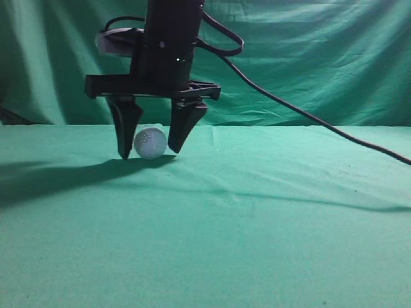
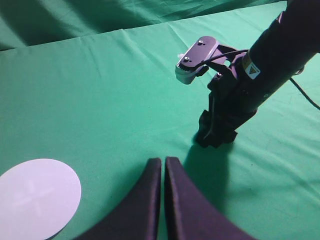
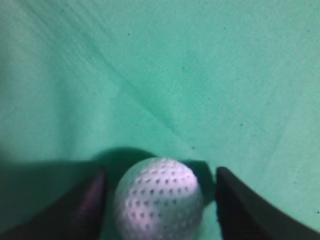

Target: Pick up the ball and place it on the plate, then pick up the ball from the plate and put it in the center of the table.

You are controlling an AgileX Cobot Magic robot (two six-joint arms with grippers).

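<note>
The white dimpled ball (image 1: 150, 142) rests on the green table (image 1: 257, 224). My right gripper (image 1: 149, 152) is open and points straight down, with one finger on each side of the ball and its tips near the cloth. In the right wrist view the ball (image 3: 157, 200) sits between the fingers of my right gripper (image 3: 161, 171), with a small gap on each side. The white round plate (image 2: 35, 197) lies flat at the lower left of the left wrist view. My left gripper (image 2: 162, 161) is shut and empty above the cloth, to the right of the plate. It is outside the exterior view.
The right arm (image 2: 235, 107) stands beyond my left gripper in the left wrist view and hides the ball there. A black cable (image 1: 308, 115) trails from the arm to the right. A draped green backdrop (image 1: 321, 51) rises behind the table.
</note>
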